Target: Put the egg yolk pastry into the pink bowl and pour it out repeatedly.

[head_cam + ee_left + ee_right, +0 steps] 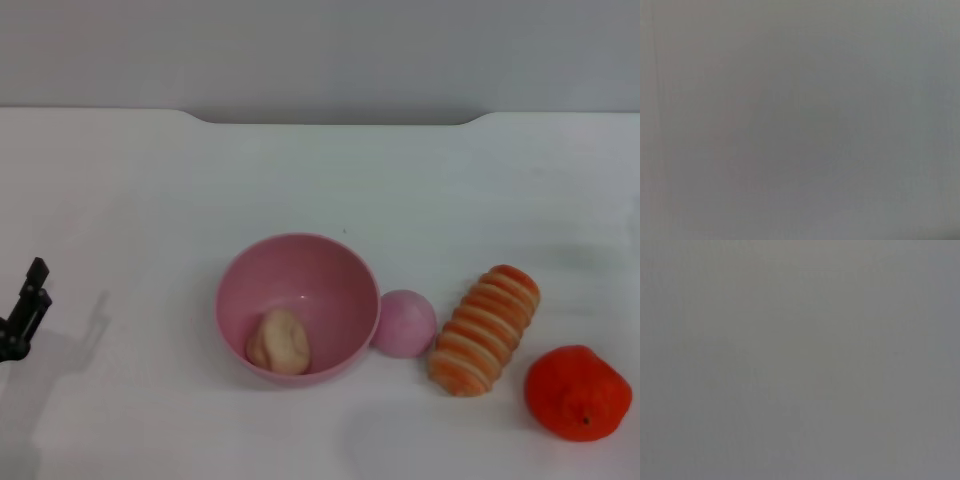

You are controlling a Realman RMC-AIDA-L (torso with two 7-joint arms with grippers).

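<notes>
Nearest the front edge of the white worktop (150, 180), over toward the right corner, sits an orange fruit (578, 392), round with a slightly bumpy skin. Just behind it is a long bread roll (484, 329) with orange and cream stripes, ribbed like a caterpillar. Next to that is a smooth pink ball (404, 323) touching the outer wall of the pink bowl (330, 265). The bowl is deep, round, glossy plastic (no label or writing anywhere I can spot). The egg yolk pastry (279, 342) lies inside it on the near side of the bottom: pale beige, matte, kind of lumpy. At the worktop's left edge the left gripper (24, 310) pokes in, dark and thin, holding nothing; can't tell if its pincer is apart or together. Both wrist views are flat grey.
</notes>
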